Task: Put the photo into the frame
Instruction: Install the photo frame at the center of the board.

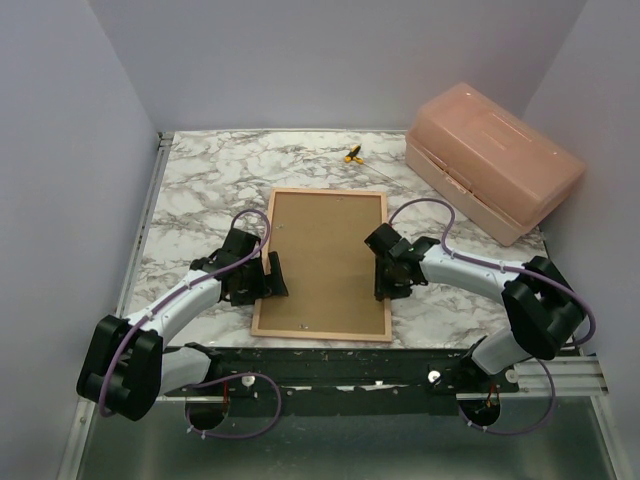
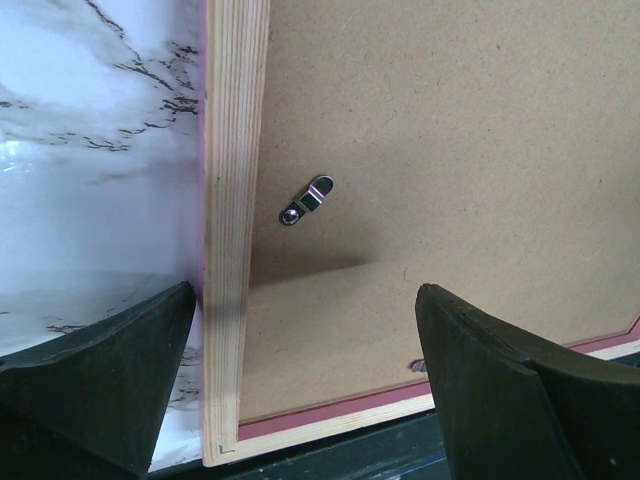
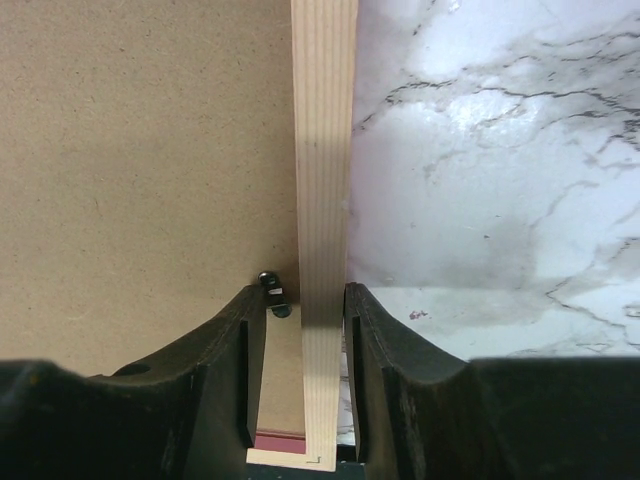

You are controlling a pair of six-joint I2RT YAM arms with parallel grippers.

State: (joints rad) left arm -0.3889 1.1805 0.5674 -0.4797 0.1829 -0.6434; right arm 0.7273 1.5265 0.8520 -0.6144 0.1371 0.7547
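A large rectangular frame lies flat, back side up, on a marble table, left of a salmon plastic box and nearer the arms than it, well apart from it. On this side its rails are pale striped wood, with a thin pink lip at the inner edge; a brown backing board fills the opening; a small metal turn clip sits on the board by the rail farther from the box. The photo shows in no view; whether it lies under the board cannot be told.

The frame looks stiff, thin and light, so it would likely slide on the smooth marble rather than flex; lying flat, it offers only its narrow rails, best pinched across a long rail near its middle; any glazing beneath would be fragile, so a gentle lift seems wise.

The right gripper is closed narrowly across the rail nearer the box, one finger on the board side, one on the table side, pinching the wood; the left gripper stands spread wide astride the rail farther from the box, holding nothing.
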